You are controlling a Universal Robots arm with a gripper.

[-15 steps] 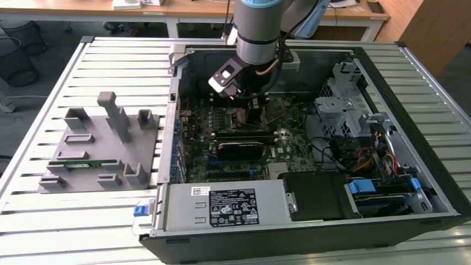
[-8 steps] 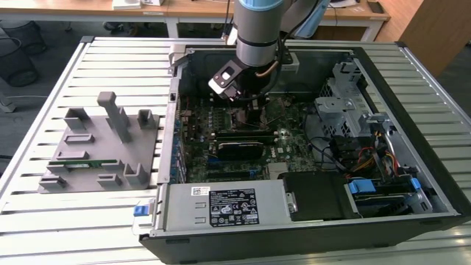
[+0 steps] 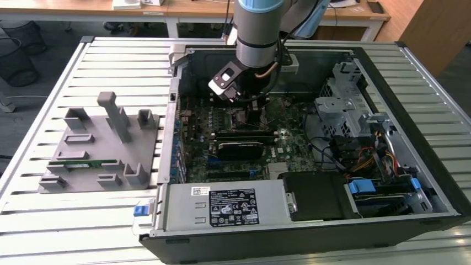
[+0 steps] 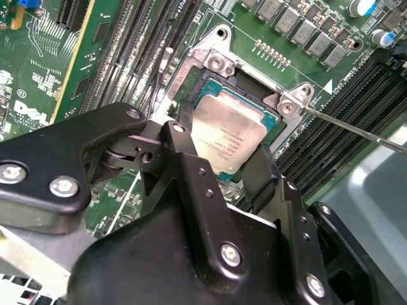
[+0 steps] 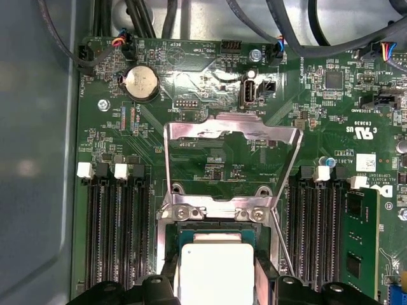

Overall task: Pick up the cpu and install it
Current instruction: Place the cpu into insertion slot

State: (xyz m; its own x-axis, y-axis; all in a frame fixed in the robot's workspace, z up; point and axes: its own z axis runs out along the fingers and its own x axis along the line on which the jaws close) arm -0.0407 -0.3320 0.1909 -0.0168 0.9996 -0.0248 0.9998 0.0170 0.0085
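Note:
The cpu (image 4: 227,135) (image 5: 217,272), a flat square chip with a pale metal top, sits level in the open socket (image 4: 216,61) on the green motherboard. My gripper (image 4: 219,151) (image 5: 217,283) is directly over it, with one black finger (image 4: 186,166) against each of two opposite edges, so it is shut on the cpu. The socket's metal load plate (image 5: 232,135) is swung open and stands up beyond the chip. In the exterior view the gripper (image 3: 246,107) is down inside the computer case (image 3: 434,182), over the middle of the board.
The thin socket lever (image 4: 356,130) sticks out beside the socket. Memory slots (image 5: 117,235) flank it, one holding a green stick (image 5: 359,236). A black block (image 3: 239,146), power supply (image 3: 220,207) and drive cage (image 3: 346,105) crowd the case. A grey fixture tray (image 3: 96,149) lies at the exterior view's left.

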